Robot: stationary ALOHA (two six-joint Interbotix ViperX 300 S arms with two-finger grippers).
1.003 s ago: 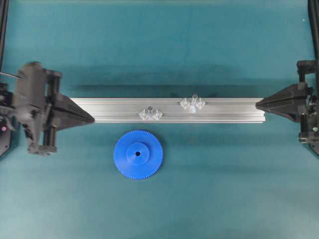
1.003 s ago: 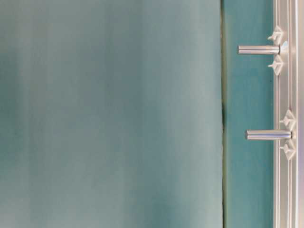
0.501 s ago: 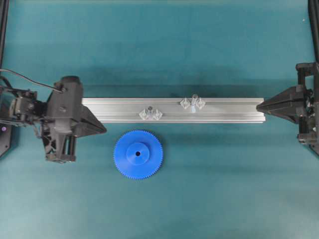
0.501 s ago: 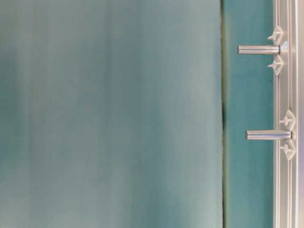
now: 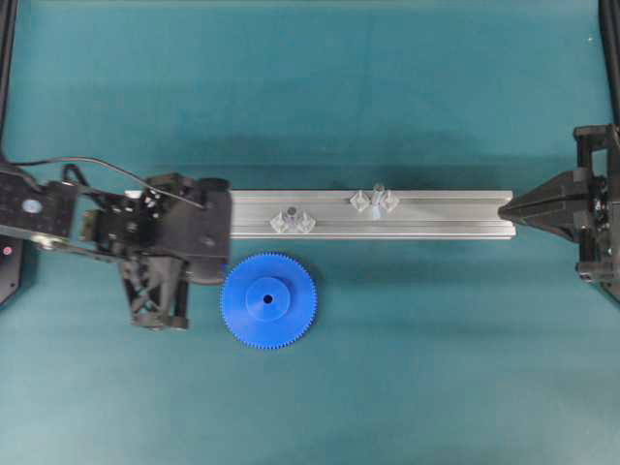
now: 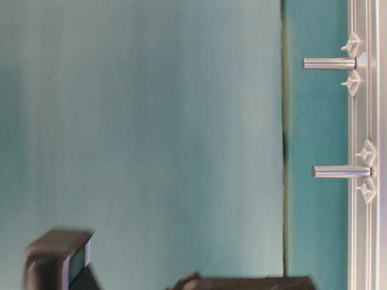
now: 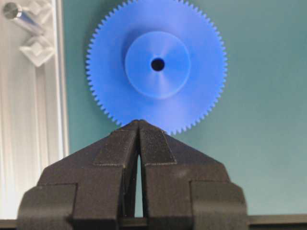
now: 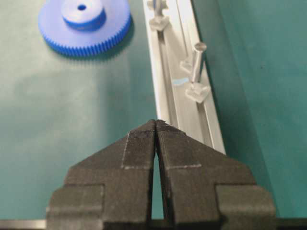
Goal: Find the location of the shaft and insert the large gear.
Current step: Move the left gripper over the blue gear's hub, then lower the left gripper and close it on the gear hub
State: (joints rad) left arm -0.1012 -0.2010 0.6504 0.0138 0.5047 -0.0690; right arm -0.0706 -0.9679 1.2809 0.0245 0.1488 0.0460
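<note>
The large gear (image 5: 268, 300) is a blue toothed disc lying flat on the teal mat just in front of the rail (image 5: 436, 215). It also shows in the left wrist view (image 7: 157, 64) and the right wrist view (image 8: 84, 24). The shaft (image 5: 376, 197) stands upright on the rail between two clear brackets, right of the middle (image 8: 195, 60). My left gripper (image 5: 225, 263) is shut and empty. Its tips (image 7: 139, 121) hover over the gear's near-left rim. My right gripper (image 5: 501, 205) is shut and empty at the rail's right end (image 8: 157, 122).
A dark-topped stud (image 5: 291, 217) with clustered clear brackets stands on the rail left of the shaft, close behind the gear (image 7: 19, 17). The left arm's body covers the rail's left end. Black frame posts (image 5: 8, 58) run along both side edges.
My left arm has swung right over the rail's left end and tilted down toward the gear's left rim, entering the bottom of the table-level view. Gear, rail and right gripper stayed put.
</note>
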